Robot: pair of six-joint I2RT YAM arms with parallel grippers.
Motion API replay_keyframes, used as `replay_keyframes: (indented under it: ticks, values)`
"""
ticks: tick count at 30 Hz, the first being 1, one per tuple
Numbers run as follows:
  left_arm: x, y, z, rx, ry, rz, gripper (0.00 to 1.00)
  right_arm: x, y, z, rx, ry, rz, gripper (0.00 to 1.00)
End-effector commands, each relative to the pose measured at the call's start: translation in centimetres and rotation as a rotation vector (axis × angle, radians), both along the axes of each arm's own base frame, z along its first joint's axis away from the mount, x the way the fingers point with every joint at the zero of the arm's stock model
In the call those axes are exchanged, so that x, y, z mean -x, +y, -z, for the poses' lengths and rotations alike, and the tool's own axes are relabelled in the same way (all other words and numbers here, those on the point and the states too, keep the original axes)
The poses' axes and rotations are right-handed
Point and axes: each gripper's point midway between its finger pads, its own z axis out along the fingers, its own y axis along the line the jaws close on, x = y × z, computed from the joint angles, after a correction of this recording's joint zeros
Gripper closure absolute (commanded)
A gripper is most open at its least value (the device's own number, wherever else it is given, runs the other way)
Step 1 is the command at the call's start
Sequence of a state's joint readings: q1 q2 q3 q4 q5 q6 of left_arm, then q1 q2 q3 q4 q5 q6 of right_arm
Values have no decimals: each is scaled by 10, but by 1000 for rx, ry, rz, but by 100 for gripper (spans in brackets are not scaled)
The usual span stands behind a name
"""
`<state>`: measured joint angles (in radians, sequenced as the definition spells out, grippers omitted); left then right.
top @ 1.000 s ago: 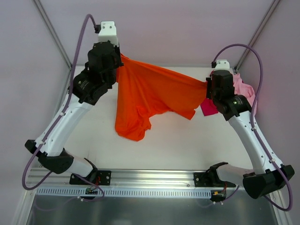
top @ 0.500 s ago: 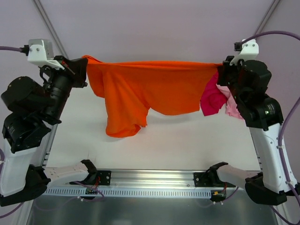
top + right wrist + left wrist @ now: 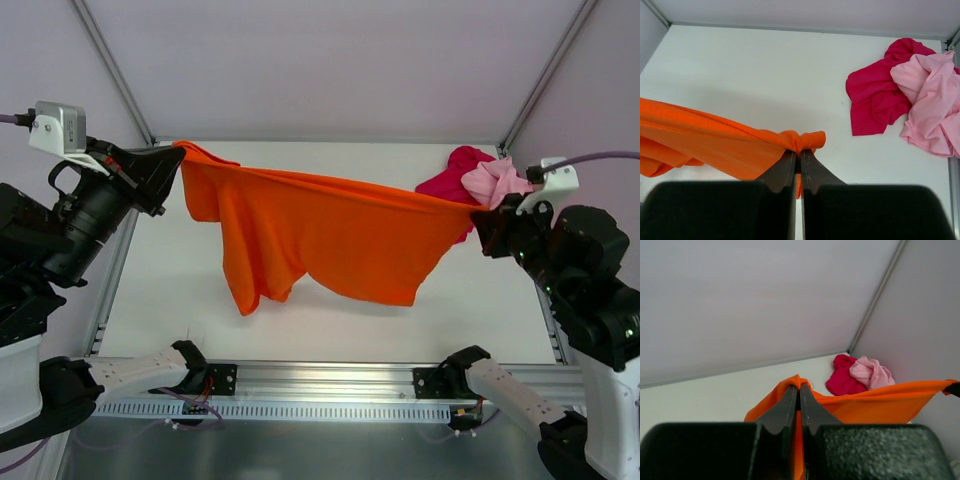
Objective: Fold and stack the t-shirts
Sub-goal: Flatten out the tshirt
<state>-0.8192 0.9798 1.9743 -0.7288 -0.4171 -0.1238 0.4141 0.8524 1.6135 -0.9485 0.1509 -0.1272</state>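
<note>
1 orange t-shirt, 1 pink, 1 crimson

orange t-shirt lifted, stretched wider, seemingly airborne

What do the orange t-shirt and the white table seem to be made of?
The orange t-shirt looks like soft, matte cloth, perhaps cotton: it sags and gathers in folds. The table looks like hard, smooth, matte white board, perhaps laminate: flat, no grain.
</note>
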Motion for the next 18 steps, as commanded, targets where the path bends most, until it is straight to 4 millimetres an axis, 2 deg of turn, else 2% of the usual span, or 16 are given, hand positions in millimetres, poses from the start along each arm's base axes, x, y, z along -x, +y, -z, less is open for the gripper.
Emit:
replay_keyframes:
  ticks: [1, 5, 9, 18]
  values:
    - [24, 9, -33, 66, -94, 68, 100, 25, -22, 6, -16, 14, 78, 99]
    - [31, -5, -37, 47, -101, 154, 100, 42, -43, -2, -15, -39, 143, 99]
    - [44, -7, -46, 68, -119, 214, 100, 51, -53, -14, 1, -61, 164, 99]
    - [65, -5, -30, 93, -66, 288, 100, 52, -36, 4, -6, 44, 94, 99]
